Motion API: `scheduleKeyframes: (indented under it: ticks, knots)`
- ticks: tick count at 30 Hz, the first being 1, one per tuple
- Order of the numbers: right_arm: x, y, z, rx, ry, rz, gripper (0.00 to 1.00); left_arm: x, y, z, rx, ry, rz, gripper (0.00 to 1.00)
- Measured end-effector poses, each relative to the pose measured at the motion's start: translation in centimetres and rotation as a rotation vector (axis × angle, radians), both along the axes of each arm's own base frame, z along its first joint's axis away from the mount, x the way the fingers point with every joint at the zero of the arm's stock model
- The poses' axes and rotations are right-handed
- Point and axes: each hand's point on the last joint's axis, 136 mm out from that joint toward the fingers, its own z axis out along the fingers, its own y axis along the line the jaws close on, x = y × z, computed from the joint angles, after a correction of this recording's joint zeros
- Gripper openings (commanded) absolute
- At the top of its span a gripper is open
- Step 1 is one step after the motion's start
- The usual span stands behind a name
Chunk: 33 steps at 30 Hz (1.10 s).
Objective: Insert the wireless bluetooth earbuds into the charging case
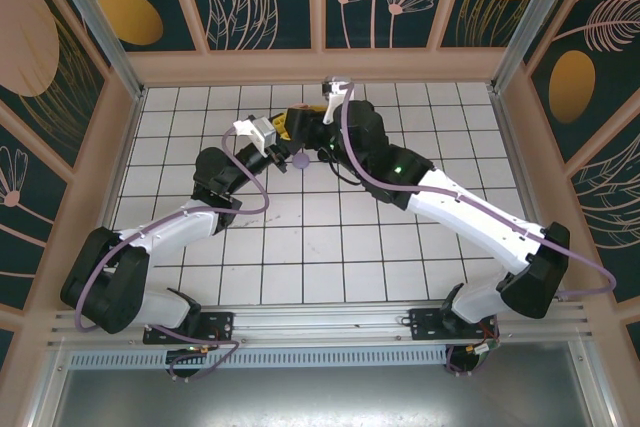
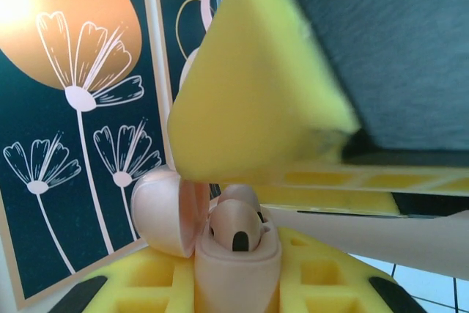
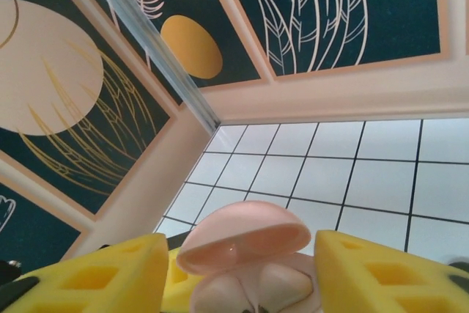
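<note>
We see the left pincer [image 2: 238,291] clenched on the open pink case [image 2: 236,273], with a pink earbud [image 2: 234,229] seated inside. The right pincer [image 3: 242,273] is released, its yellow fingers [image 3: 381,269] flanking the lid [image 3: 242,236]. A small lilac item [image 1: 300,160] lies on the tabletop [image 1: 330,237] just beside them.

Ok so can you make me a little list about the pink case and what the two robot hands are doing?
case: pink charging case, lid open
inside: pale pink earbud sitting in the case
holder: left gripper, shut on the case
other hand: right gripper, fingers apart on either side of the case
on the tiles: small lilac thing near the grippers, too small to name
</note>
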Motion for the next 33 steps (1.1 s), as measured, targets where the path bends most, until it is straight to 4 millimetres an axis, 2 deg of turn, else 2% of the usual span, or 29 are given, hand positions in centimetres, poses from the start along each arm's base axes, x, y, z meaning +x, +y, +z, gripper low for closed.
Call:
scheduleKeyframes:
  ticks: [4, 8, 11, 13, 16, 19, 20, 25, 28, 33]
  knots:
    - [-1.1, -0.9, 1.3, 0.022, -0.001, 0.022, 0.66, -0.2, 0.0, 0.2, -0.002, -0.007, -0.001, 0.0]
    - [-2.1, -2.9, 4.8, 0.076, -0.027, 0.035, 0.67, -0.2, 0.0, 0.3, -0.002, -0.008, -0.002, 0.0]
    - [-1.9, -4.7, 7.4, 0.119, -0.053, 0.017, 0.66, -0.3, -0.1, 0.2, 0.001, -0.009, -0.012, 0.0]
    - [-1.4, -5.8, 7.8, 0.128, -0.046, 0.005, 0.63, -0.4, -0.2, 0.2, 0.004, -0.011, -0.019, 0.0]
    - [0.3, -7.1, 6.8, 0.108, -0.003, -0.023, 0.52, -0.8, -0.4, 0.1, 0.012, -0.014, -0.041, 0.0]
    - [2.3, -7.4, 4.7, 0.059, 0.061, -0.037, 0.34, -1.3, -0.7, 0.0, 0.023, -0.018, -0.073, 0.0]
    - [3.0, -7.2, 3.9, 0.041, 0.088, -0.036, 0.28, -1.5, -0.8, -0.1, 0.029, -0.019, -0.087, 0.0]
    - [5.7, -5.3, 0.4, -0.049, 0.196, 0.009, 0.1, -2.3, -1.4, -0.9, 0.056, -0.003, -0.145, 0.0]
    - [6.5, -3.7, -1.5, -0.098, 0.25, 0.055, 0.03, -2.6, -1.6, -1.3, 0.071, 0.011, -0.172, 0.0]
    - [6.7, -2.2, -3.9, -0.147, 0.32, 0.117, 0.02, -3.0, -2.0, -1.9, 0.089, 0.03, -0.206, 0.0]
